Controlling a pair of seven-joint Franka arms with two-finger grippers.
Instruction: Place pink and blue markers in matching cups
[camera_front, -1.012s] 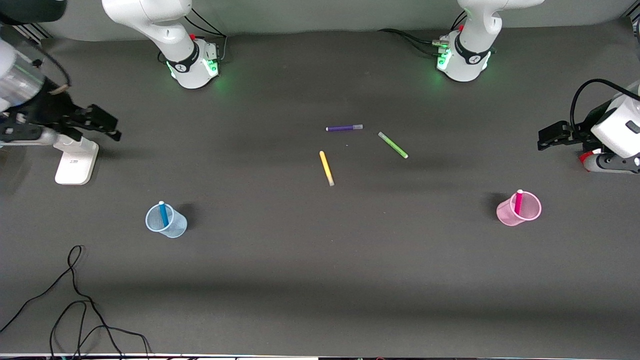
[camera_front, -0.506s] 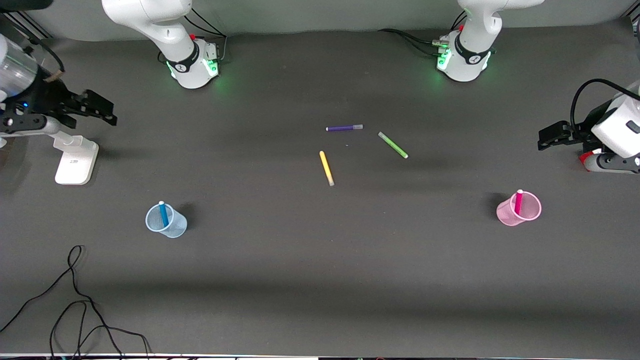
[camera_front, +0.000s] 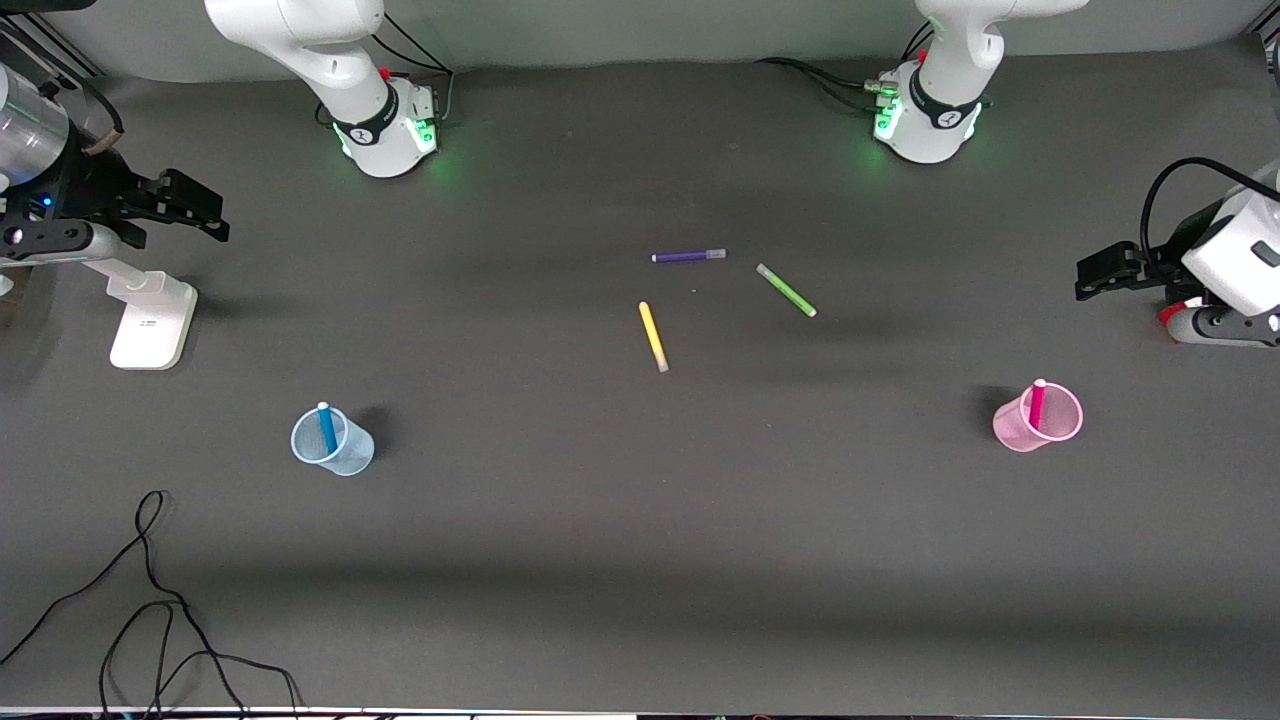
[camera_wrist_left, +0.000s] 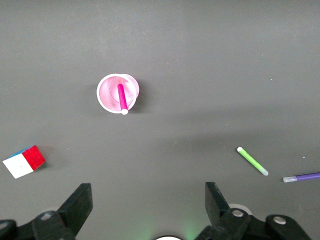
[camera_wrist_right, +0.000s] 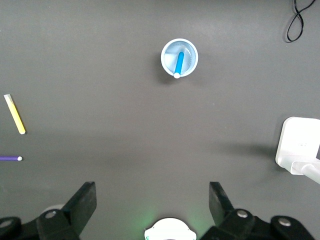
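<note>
Our right hand (camera_front: 205, 212) has drawn back toward its desk end; both it and our left hand (camera_front: 1092, 272) hang wide open, empty. The blue marker (camera_front: 327, 428) stands in the blue cup (camera_front: 345, 458), the pink marker (camera_front: 1037, 402) in the pink cup (camera_front: 1015, 428), well away from each hand, so the task looks done.

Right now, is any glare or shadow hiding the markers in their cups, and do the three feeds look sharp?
Front view: sharp, evenly lit; soft shadows beside the blue cup and pink cup, green glow at both arm bases. Left wrist view: pink marker crisp, left gripper open at the frame edge. Right wrist view: blue marker clear, right gripper open; no glare.
</note>
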